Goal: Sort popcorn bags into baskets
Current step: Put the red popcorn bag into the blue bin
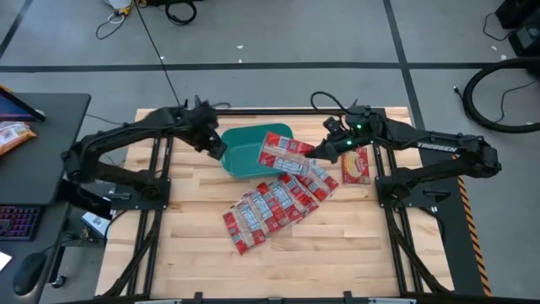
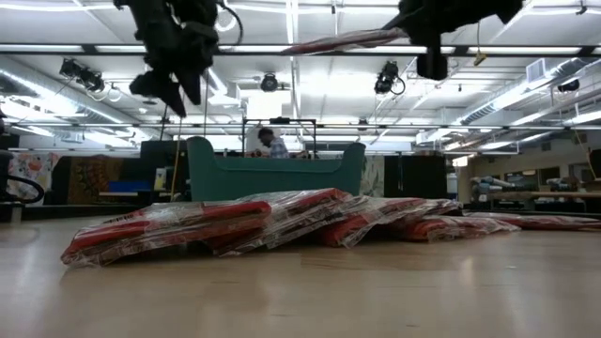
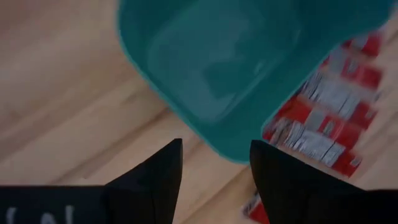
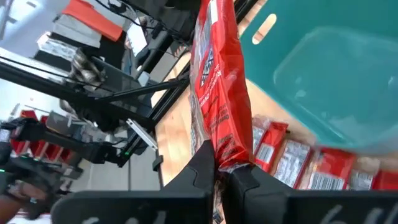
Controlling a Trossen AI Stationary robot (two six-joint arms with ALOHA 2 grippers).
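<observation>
The teal tub (image 1: 249,154) stands on the table at the far middle; it also shows in the low view (image 2: 275,169). Several red popcorn bags (image 1: 274,203) lie in an overlapping row on the table near it. My right gripper (image 1: 316,150) is shut on one red popcorn bag (image 1: 283,152), held level high above the tub's right part, as the low view (image 2: 347,40) shows. My left gripper (image 1: 215,145) is open and empty above the tub's left rim (image 3: 186,118). One bag with a yellowish design (image 1: 355,165) lies at the right. My right gripper pinches the popcorn bag by one end edge (image 4: 225,158) between its two fingers. The fingers come level from the table's right side. The bag is lifted clear, sticks out nearly level toward the left above the tub, and its faces lie flat.
An orange-and-white snack bag (image 1: 12,135) lies on the dark side table at the left. A keyboard (image 1: 18,224) sits below it. A person (image 2: 272,143) shows in the room beyond the tub. Bare wood lies at the table's near side.
</observation>
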